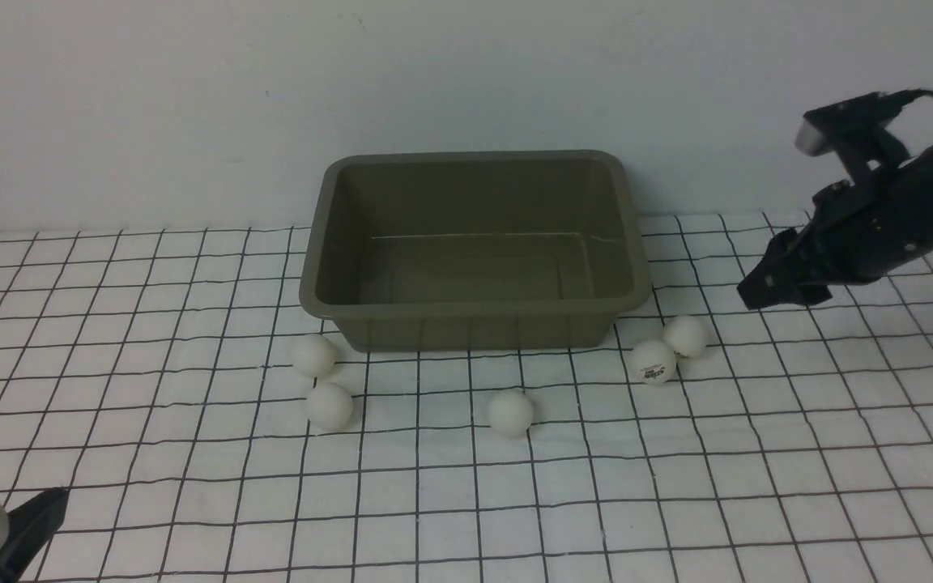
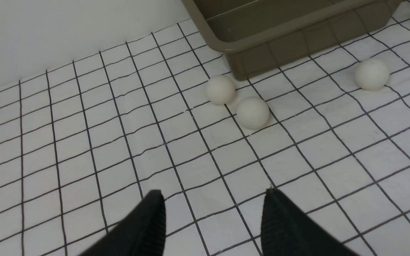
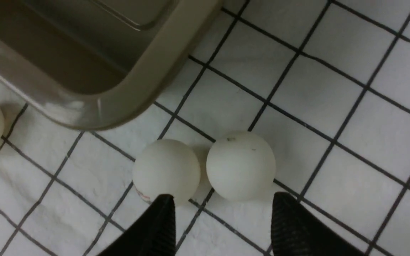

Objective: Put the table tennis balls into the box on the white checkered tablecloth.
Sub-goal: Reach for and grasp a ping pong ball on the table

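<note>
**A:** Nearest the camera, low on the robot's left, the black left end effector point(image 2: 214, 195) hangs over the white checkered tablecloth point(image 1: 758, 486), a slightly wrinkled cloth with a thin black grid. Its fingers are spread, with nothing between them.

**B:** Where are the balls?

**A:** Five small matte white table tennis balls point(image 1: 510, 412) lie on the cloth in front of the rectangular olive-grey plastic box point(image 1: 475, 308), which is empty. Two sit near its left front corner and one lies before its middle. Two more touch each other by its right front corner.

**B:** And the other arm?

**A:** The black right end effector point(image 3: 222, 199) hovers near that touching pair, fingers apart, holding nothing.

**B:** How would a ball handle?

**A:** Probably very light, stiff, smooth and quick to roll. I would close gently across its widest part. The touching neighbour may get nudged away.
</note>
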You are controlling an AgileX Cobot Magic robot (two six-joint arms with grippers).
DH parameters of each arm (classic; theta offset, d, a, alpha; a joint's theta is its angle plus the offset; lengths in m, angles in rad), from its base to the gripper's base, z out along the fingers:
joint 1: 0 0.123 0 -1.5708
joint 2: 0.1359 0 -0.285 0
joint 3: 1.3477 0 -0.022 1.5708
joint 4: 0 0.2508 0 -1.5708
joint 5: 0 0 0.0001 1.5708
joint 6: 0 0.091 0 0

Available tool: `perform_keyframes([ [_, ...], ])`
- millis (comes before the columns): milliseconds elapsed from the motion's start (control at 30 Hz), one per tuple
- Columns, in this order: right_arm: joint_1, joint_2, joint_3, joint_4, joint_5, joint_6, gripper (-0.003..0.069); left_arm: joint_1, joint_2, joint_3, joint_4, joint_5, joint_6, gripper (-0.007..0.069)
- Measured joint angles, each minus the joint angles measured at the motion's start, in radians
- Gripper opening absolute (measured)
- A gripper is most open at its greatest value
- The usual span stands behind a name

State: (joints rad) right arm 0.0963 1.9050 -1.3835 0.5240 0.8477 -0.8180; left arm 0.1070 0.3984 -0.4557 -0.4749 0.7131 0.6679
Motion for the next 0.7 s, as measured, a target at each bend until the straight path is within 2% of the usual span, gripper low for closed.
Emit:
perform_keyframes([
  [267, 0.008, 0.106, -0.085, -0.02, -0.025, 0.065, 0.0442, 0.0, 0.0, 0.0, 0.0, 0.047, 0.0, 0.0335],
  [700, 0.008, 0.132, -0.088, -0.038, -0.031, 0.067, 0.0446, 0.0, 0.0, 0.0, 0.003, 0.047, -0.001, 0.0335],
])
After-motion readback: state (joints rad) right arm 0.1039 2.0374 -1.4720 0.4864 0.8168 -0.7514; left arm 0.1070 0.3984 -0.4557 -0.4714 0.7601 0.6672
